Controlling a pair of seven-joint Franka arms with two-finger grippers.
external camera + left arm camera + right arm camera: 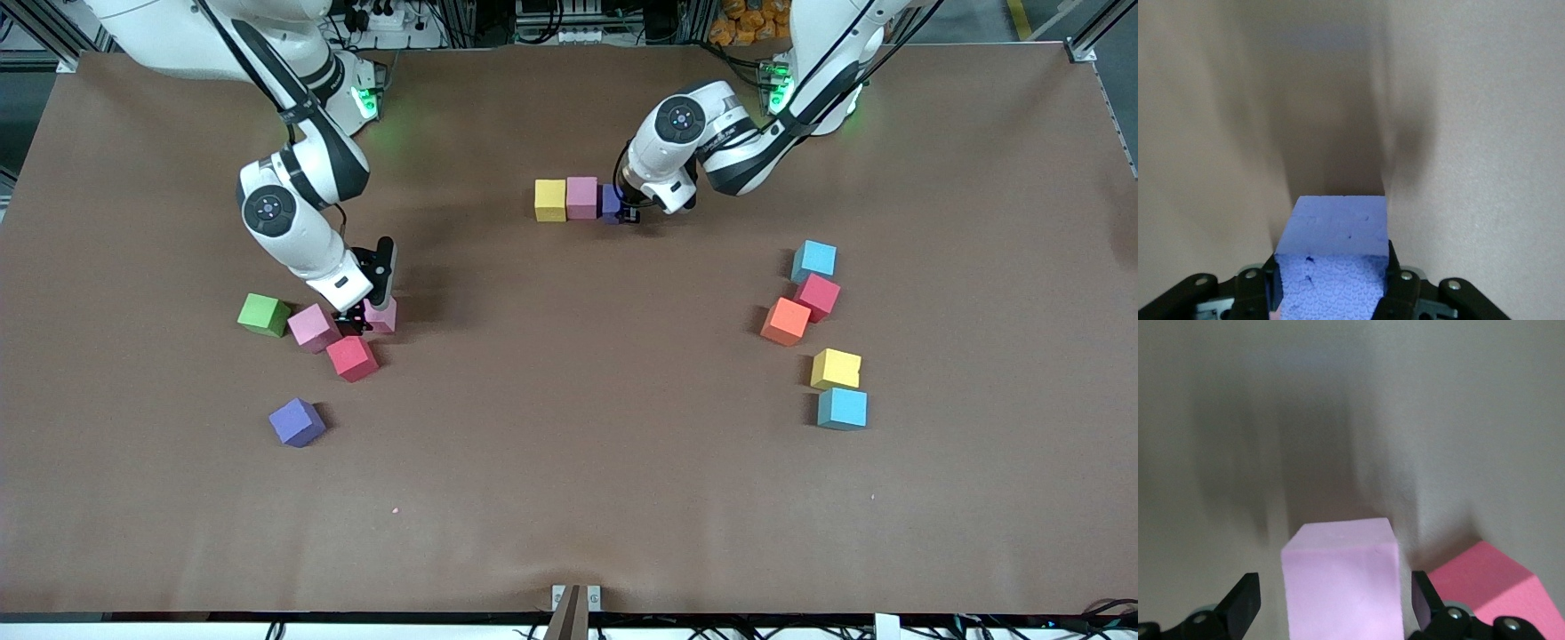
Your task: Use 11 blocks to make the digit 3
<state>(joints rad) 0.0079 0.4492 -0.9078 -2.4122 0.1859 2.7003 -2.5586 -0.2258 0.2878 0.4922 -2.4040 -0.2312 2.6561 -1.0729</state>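
Note:
A row of blocks lies mid-table: yellow (550,200), pink (582,196), then a purple block (610,203). My left gripper (628,212) is shut on that purple block (1335,267) at table level, against the pink one; its fingers (1397,283) press both sides. My right gripper (366,316) is open and straddles a pale pink block (384,316), with gaps on both sides in the right wrist view (1341,587). Beside it lie a pink block (313,327), a red block (352,357) (1491,587) and a purple block (297,421).
A green cube (263,315) lies beside the pink block at the right arm's end. Toward the left arm's end lie a light blue (814,260), a red (817,296), an orange (786,321), a yellow (836,369) and another blue cube (842,408).

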